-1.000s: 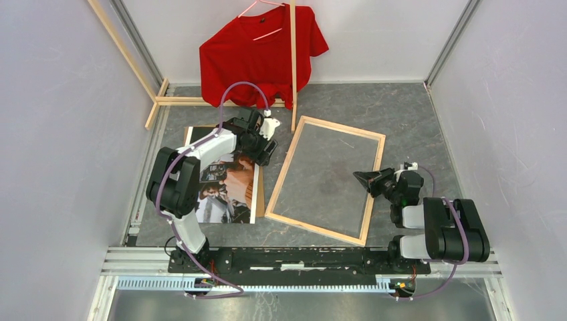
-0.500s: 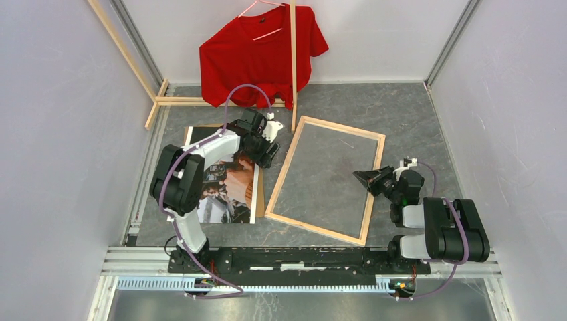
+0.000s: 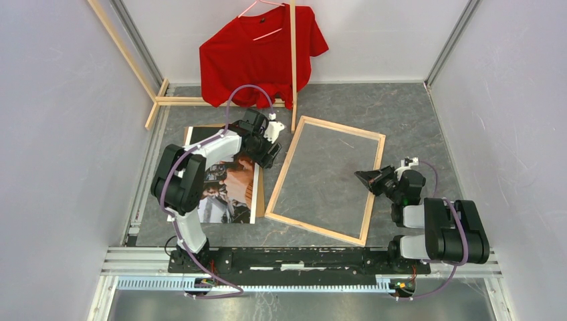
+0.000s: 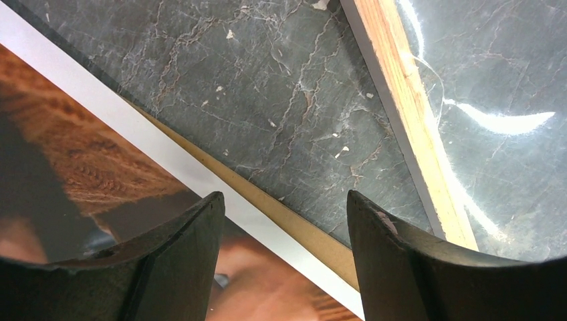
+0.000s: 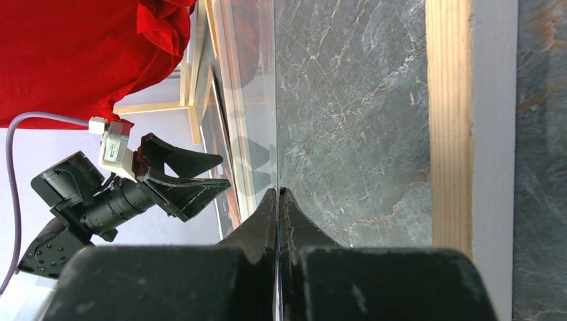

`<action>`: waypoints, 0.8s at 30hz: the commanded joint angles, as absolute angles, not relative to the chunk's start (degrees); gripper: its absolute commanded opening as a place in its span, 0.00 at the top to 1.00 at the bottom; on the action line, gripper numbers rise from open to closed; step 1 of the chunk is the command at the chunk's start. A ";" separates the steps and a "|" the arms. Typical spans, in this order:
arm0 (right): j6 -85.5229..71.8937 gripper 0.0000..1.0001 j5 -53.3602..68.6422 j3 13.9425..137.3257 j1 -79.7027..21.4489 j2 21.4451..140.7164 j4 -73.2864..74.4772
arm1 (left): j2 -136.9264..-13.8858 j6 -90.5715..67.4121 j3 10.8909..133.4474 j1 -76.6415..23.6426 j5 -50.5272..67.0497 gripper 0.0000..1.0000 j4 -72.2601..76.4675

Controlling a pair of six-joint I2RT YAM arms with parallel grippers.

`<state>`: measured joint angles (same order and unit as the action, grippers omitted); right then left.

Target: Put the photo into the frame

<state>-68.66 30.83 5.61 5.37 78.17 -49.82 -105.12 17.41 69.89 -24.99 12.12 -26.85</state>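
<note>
Left gripper (image 3: 266, 154) hangs released, jaws wide, nothing between them. It sits over the photo's right edge, left of centre in the top view. Right gripper (image 3: 366, 178) is clenched on the clear pane's edge, its tip low over the frame's right side. Can't tell if it touches the wood.

Table (image 3: 414, 120): dark stone look, photo and frame lie flat on it.

Frame (image 3: 327, 231): centre of top view, wood face up and skewed. A clear pane inside throws glare in the left wrist view, and no print is in it yet.

Photo (image 3: 227, 190): lower left of top view, picture side up, beside the frame but not touching. It lies on a brown cardboard (image 3: 259, 195) sheet. In the left wrist view its white border (image 4: 167, 157) runs diagonally between the fingers (image 4: 194, 227), with a thin strip of cardboard showing past it.

Step, my read: approach for the pick, photo not yet grabbed.

Next likely needs a descent onto that edge. One finger has to catch the paper only, not the cardboard. Then pinch, lift, carry right and square the print to the frame. A thin flat sheet is hard to get under, so it may slide or bring the cardboard along.
</note>
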 commanded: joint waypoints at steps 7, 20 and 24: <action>-65.06 1.00 31.44 6.42 6.68 75.33 -47.91 | -105.33 15.91 69.94 -25.40 12.18 0.27 -25.23; -61.67 1.00 31.59 7.54 7.51 74.11 -44.12 | -105.55 15.97 70.13 -25.76 12.04 0.28 -25.20; -60.99 1.00 31.95 8.00 7.57 74.95 -45.21 | -105.75 16.00 70.15 -25.89 12.04 0.28 -25.16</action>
<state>-63.16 31.05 5.85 7.29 75.35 -43.51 -105.38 17.41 69.89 -25.32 12.12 -26.83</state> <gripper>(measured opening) 0.006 0.727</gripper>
